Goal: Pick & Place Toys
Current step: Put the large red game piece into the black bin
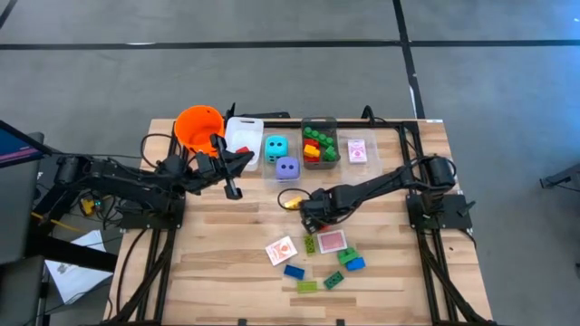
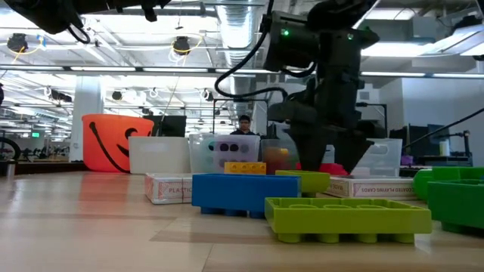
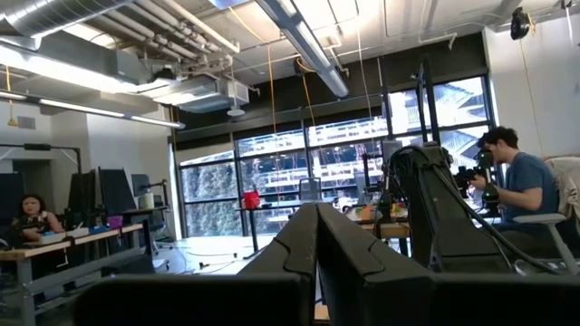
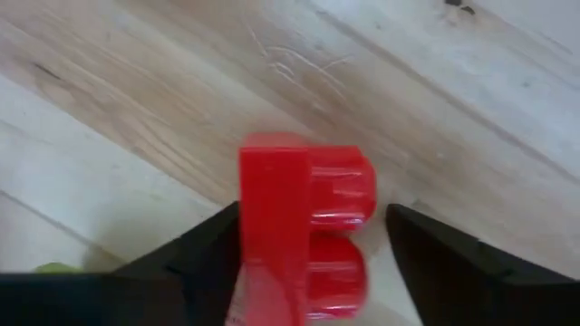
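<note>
Between right gripper (image 4: 308,263) fingers, red brick (image 4: 304,222), studs facing one finger

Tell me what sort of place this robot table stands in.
Most likely an open-plan office or robotics lab. Bare ducts and pipes run under the ceiling, big windows line the far wall, and people sit at desks with screens beyond the wooden table.

Grey floor (image 1: 272,81), exposed ceiling ducts (image 3: 299,45), tall windows (image 3: 344,163), office desks (image 3: 54,249).
</note>
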Available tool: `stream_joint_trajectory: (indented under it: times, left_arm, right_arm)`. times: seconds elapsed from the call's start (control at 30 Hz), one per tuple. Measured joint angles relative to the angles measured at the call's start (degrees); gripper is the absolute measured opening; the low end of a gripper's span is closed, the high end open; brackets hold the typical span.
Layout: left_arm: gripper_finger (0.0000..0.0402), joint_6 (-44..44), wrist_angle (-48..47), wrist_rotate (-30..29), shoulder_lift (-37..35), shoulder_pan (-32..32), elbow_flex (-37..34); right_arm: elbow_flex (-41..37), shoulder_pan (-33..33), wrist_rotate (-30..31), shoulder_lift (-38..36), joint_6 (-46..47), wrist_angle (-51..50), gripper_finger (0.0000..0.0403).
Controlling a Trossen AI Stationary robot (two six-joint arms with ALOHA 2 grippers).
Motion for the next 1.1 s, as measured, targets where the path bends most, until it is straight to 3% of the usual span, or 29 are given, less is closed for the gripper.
stream_joint_trajectory:
  times: [0.23, 0.37, 0.63, 0.87, 1.1]
  left_arm:
    - [0.0000, 0.00, 0.01, 0.00, 0.00, -0.01, 0.00]
    - [0.0000, 0.00, 0.02, 0.00, 0.00, -0.02, 0.00]
    - [0.0000, 0.00, -0.59, 0.00, 0.02, -0.02, -0.02]
    - [0.0000, 0.00, -1.56, 0.00, 0.04, -0.02, -0.03]
    - [0.0000, 0.00, -1.97, -0.02, 0.02, -0.02, -0.03]
  right_arm:
    - [4.11, -0.04, 2.60, 0.17, -7.00, -0.72, 0.0125]
    - [10.64, -0.74, 3.24, -0.65, -13.06, -8.20, 0.0072]
    - [25.25, -1.18, 18.44, -3.67, -19.78, -27.93, 0.0014]
    - [27.55, 0.31, 19.48, -4.75, -19.05, -29.54, 0.0025]
    - [22.44, 4.23, 18.65, -3.46, -16.50, -25.32, 0.0113]
